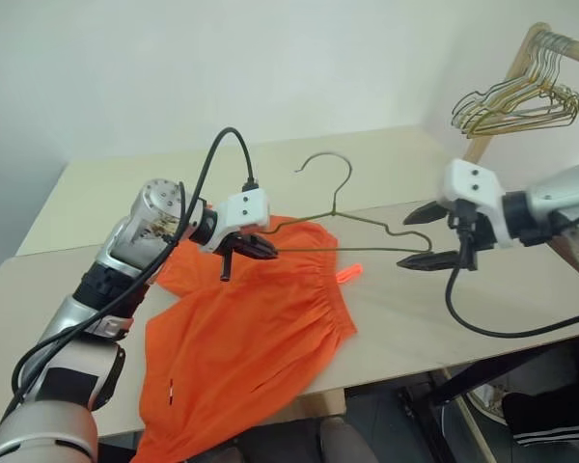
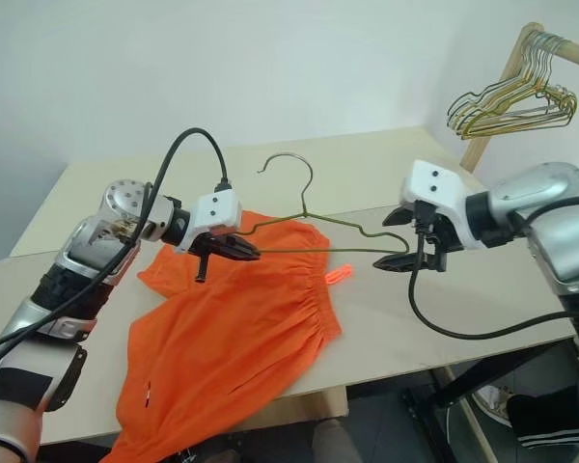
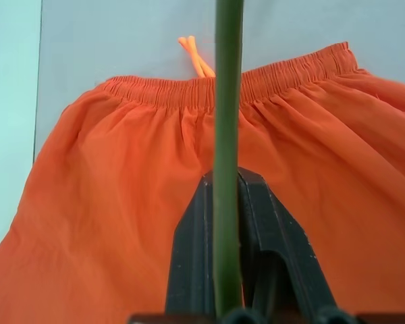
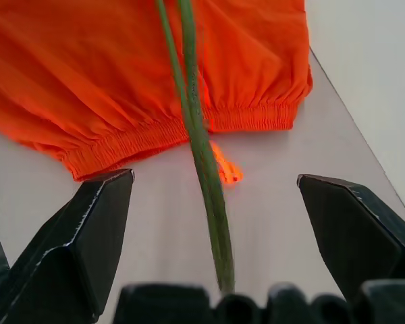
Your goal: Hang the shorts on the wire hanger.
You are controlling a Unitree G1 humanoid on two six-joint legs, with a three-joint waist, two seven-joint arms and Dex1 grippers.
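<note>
1. Orange is most of what you're looking at: the shorts [image 1: 246, 338] lie spread on the pale worktop [image 1: 434, 309], waistband toward the right, one leg hanging over the near edge. The drawstring [image 1: 351, 275] pokes out past the waistband.
2. Your left hand [image 1: 261, 247] is clamped tight on the wire hanger [image 1: 352, 231], holding it up off the worktop over the upper part of the shorts. In the left wrist view the wire runs straight up between the closed fingers [image 3: 189, 263].
3. Hanger's hook points up and away from you; the far corner reaches toward your right hand.
4. Your right hand [image 1: 432, 236] is spread wide and holds nothing. The hanger's end sits in the gap between its fingers [image 4: 88, 236], apparently touching neither.
5. Off to the far right, a bunch of gold and pale hangers [image 1: 516, 101] hangs on a wooden rack [image 1: 521, 58].
</note>
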